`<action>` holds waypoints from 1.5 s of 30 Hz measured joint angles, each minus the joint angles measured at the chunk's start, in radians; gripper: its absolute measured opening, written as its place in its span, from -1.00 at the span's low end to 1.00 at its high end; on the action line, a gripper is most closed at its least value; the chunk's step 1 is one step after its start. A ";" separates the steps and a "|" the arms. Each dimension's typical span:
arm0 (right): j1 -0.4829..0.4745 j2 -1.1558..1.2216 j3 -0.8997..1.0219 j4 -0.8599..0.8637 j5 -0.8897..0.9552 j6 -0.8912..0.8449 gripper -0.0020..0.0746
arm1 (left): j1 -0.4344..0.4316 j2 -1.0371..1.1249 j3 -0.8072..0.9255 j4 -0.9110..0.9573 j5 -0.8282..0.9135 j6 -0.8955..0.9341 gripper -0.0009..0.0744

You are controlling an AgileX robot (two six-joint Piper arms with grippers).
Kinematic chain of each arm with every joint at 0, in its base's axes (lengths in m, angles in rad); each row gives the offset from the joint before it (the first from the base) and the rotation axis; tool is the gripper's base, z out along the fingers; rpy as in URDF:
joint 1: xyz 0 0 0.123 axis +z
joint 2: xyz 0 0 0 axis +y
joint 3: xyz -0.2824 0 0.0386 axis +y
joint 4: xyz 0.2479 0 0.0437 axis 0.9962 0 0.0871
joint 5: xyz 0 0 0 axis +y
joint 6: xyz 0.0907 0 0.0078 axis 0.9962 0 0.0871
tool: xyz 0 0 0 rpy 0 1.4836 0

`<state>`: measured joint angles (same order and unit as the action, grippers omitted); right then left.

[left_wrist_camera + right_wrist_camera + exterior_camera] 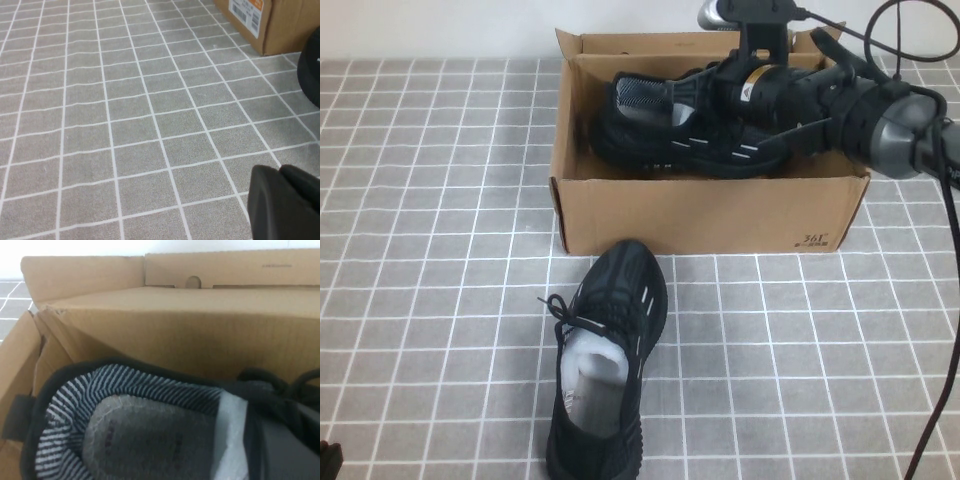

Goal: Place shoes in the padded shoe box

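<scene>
One black sneaker (670, 130) lies lengthwise inside the brown cardboard shoe box (710, 215), heel to the left, white dash marks on its side. My right gripper (718, 92) reaches into the box from the right and is shut on this shoe near its opening. The right wrist view shows the shoe's striped lining (125, 430), white paper stuffing, one dark finger (290, 445) and the box's far wall (175, 325). The second sneaker (605, 360) lies on the table in front of the box, toe toward it. My left gripper (282, 200) is shut and empty, low at the near left.
The table is covered with a grey cloth with a white grid (800, 360). The box's flaps stand up at the back (650, 42). A black cable (945, 300) hangs along the right edge. The left wrist view shows the box corner with a label (250, 12).
</scene>
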<state>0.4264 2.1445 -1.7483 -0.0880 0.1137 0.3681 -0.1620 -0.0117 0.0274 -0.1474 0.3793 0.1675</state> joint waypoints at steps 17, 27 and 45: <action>0.000 -0.186 -0.002 -0.012 0.053 0.022 -0.04 | 0.000 0.000 0.000 0.000 0.000 0.000 -0.99; 0.000 -0.535 -0.006 -0.023 0.493 -0.276 -0.93 | 0.000 0.000 0.000 0.000 0.000 0.000 -0.99; 0.000 -1.034 0.514 0.073 0.822 -0.428 -0.97 | 0.000 0.000 0.000 0.000 0.000 0.000 -0.99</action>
<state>0.4264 1.1106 -1.2339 -0.0145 0.9356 -0.0600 -0.1620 -0.0117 0.0274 -0.1474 0.3793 0.1675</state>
